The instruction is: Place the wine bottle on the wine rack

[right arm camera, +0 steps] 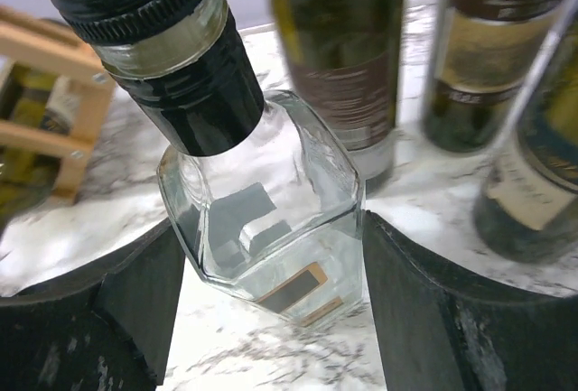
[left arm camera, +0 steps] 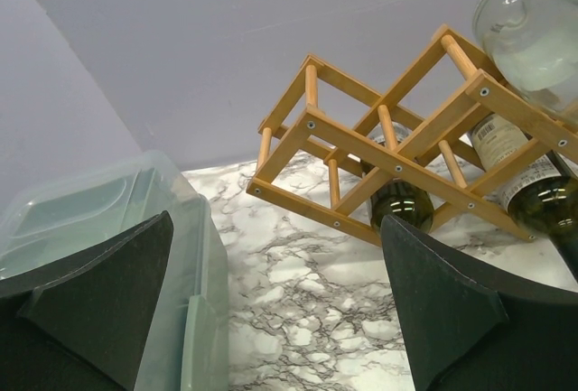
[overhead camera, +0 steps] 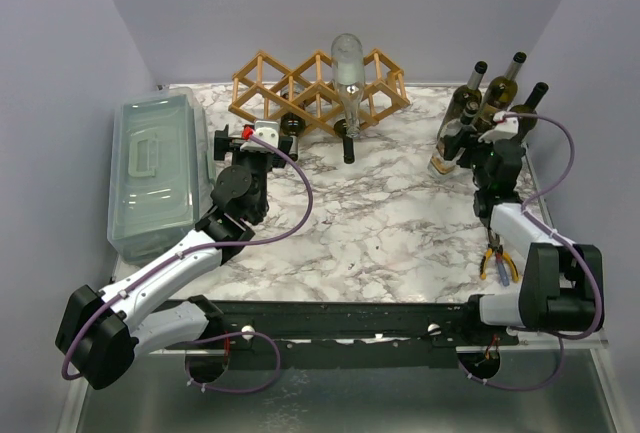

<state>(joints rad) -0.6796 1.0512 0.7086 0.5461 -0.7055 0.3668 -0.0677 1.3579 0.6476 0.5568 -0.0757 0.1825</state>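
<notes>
at the back-right corner of the white marble desk (overhead camera: 380, 213), the right claw (right arm camera: 271, 228) is clenched on a clear square glass bottle (right arm camera: 271, 201) w/ a black screw cap (right arm camera: 194, 93). wrist view shows a dark pad against each flat side, high on the body. the bottle is held up off the desk, just beside three dark green wine bottles (overhead camera: 500, 93), and well apart from the light-brown wooden lattice wine rack (overhead camera: 300, 88) at back centre. can't tell if the hold is firm enough to carry it across.

left claw (left arm camera: 275, 228) is released, nothing btwn its pads. it's aimed at the rack's left end, next to the grey-green plastic lidded box (overhead camera: 150, 168).

rack already carries a clear round bottle (overhead camera: 346, 68) up top, neck toward the arms, plus two dark bottles (left arm camera: 402, 209) in lower cells. left-hand cells look free.

progress, my read: early for this bottle. the grab looks made, and it's already lifted. left to do: raise it clear of its neighbours w/o knocking them, carry it across, tip it flat, slide it into an open cell, let go.
</notes>
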